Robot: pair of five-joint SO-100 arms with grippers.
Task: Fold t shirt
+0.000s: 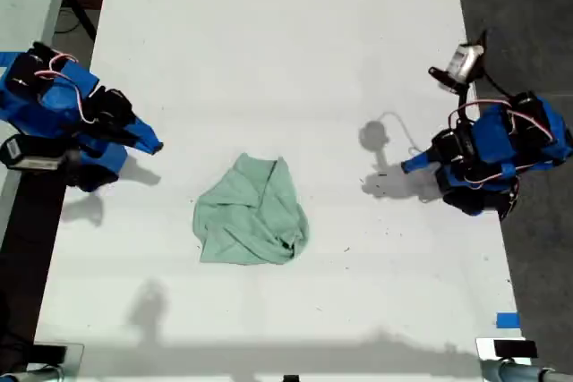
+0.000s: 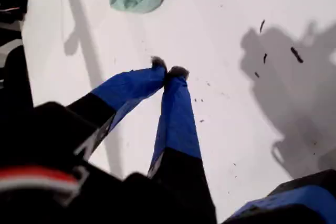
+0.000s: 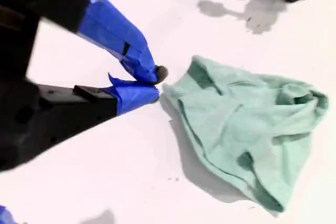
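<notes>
The t shirt point(image 1: 251, 213) lies bunched, no writing legible on it

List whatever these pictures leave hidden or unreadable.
- T shirt: collar, sleeves and underside are hidden by its own bunched folds in every view.
- T shirt, first wrist view: only one end shows; the picture's edge cuts off the rest.
- Dark specks on the table: too small to identify.
- Items at the exterior view's bottom corners: cut off by the edge.
</notes>
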